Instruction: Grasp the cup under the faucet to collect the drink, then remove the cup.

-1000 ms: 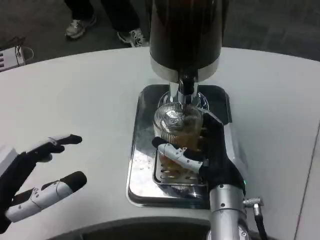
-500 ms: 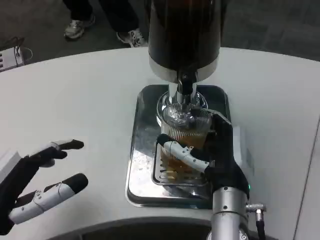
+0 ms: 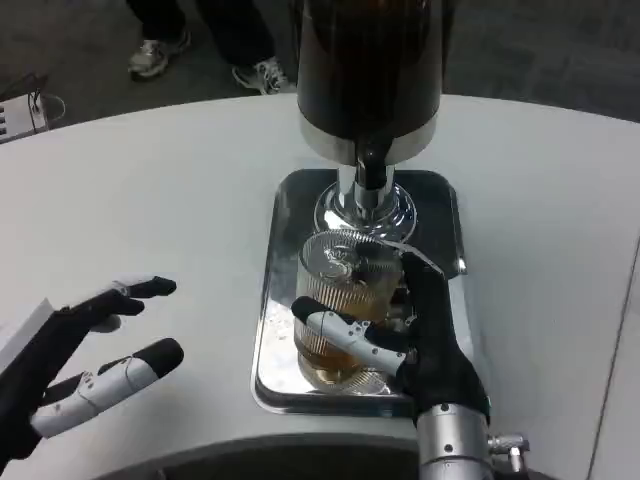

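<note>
A clear ribbed cup (image 3: pixel 345 290) partly filled with amber drink stands over the front half of the steel drip tray (image 3: pixel 280 330), nearer to me than the faucet (image 3: pixel 372 178) of the dark dispenser (image 3: pixel 368 70). My right hand (image 3: pixel 415 335) grips the cup from its right side, fingers wrapped across its front. My left hand (image 3: pixel 85 365) hovers above the table at the lower left, fingers spread, holding nothing.
The white table (image 3: pixel 150 200) curves around the tray. Someone's sneakers (image 3: pixel 155 55) stand on the dark floor beyond the table's far edge. A cable (image 3: pixel 30 105) lies at the far left.
The right hand has drawn the cup out from under the faucet toward me, along the tray. The left hand has crept slightly right and down.
</note>
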